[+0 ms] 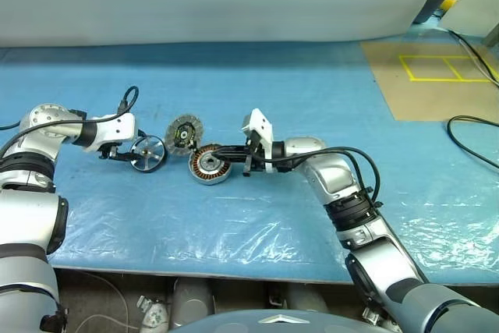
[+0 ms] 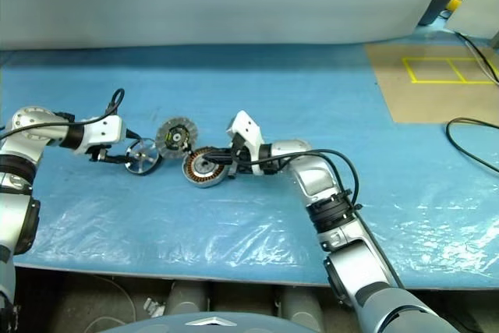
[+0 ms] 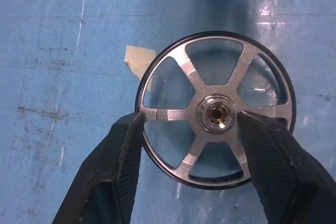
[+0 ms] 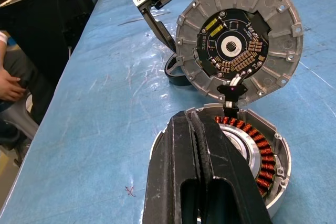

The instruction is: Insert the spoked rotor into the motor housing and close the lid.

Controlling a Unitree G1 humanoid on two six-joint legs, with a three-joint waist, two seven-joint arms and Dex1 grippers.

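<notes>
The spoked rotor (image 3: 215, 111), a dark ring with silvery spokes and hub, is tilted up off the blue table. My left gripper (image 3: 191, 119) is part open on it, with one finger (image 3: 128, 145) on the rim and the other beside the hub. The rotor (image 1: 148, 152) is left of the motor housing (image 1: 209, 165), a silver cup with copper windings. The ribbed lid (image 4: 239, 35) stands open behind the housing, its circuit side showing. My right gripper (image 4: 194, 119) is shut, and its fingers lie over the housing's rim (image 4: 275, 182).
A blue plastic sheet (image 1: 234, 224) covers the table. At the back right lie a tan board with yellow tape (image 1: 437, 76) and a black cable (image 1: 475, 138). A person's hand (image 4: 10, 85) shows beside the table. A scrap of tape (image 3: 137, 59) lies under the rotor.
</notes>
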